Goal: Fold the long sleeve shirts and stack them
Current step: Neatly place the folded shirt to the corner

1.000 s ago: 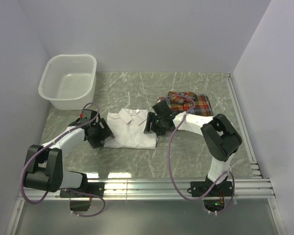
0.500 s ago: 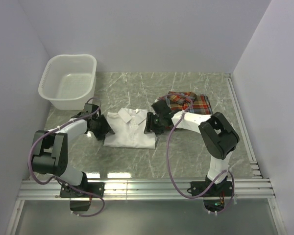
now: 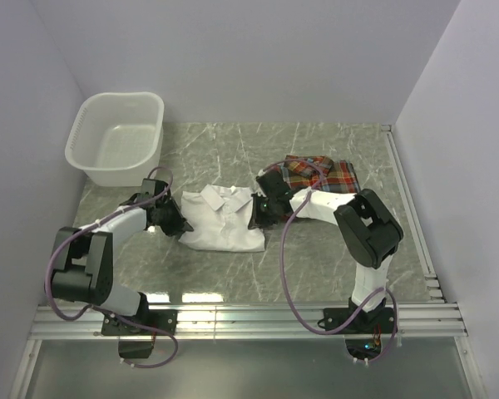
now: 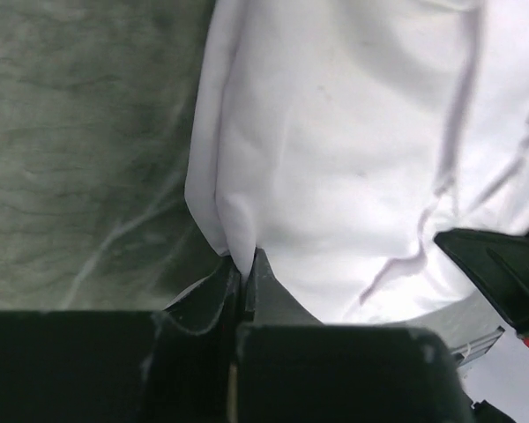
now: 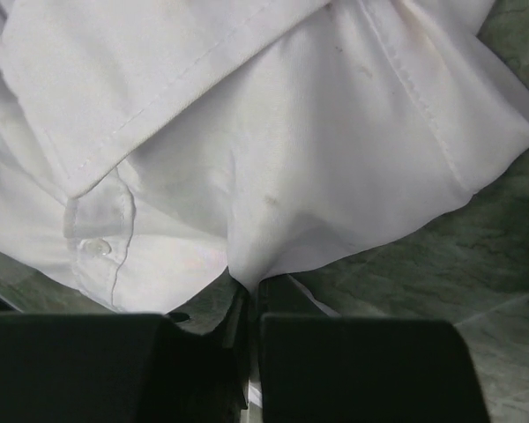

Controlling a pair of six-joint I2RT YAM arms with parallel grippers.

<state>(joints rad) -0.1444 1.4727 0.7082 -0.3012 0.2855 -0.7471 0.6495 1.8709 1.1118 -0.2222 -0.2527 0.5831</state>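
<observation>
The white shirt (image 3: 220, 218) lies folded in the middle of the table, collar toward the back. My left gripper (image 3: 178, 224) is shut on its left edge, where a fold of white cloth (image 4: 238, 233) is pinched between the jaws. At the opposite side, my right gripper (image 3: 256, 218) is shut on the right edge, with white fabric (image 5: 256, 256) caught between its fingers. The plaid shirt (image 3: 320, 175) sits folded behind the right arm, apart from the white one.
A white laundry basket (image 3: 116, 137) stands at the back left corner. Grey walls close in the left, back and right sides. A metal rail (image 3: 249, 316) runs along the near edge by the arm bases.
Both grippers went from open to shut on the white shirt's side edges. The left arm swung inward toward the shirt's left edge; the right gripper shifted slightly.
</observation>
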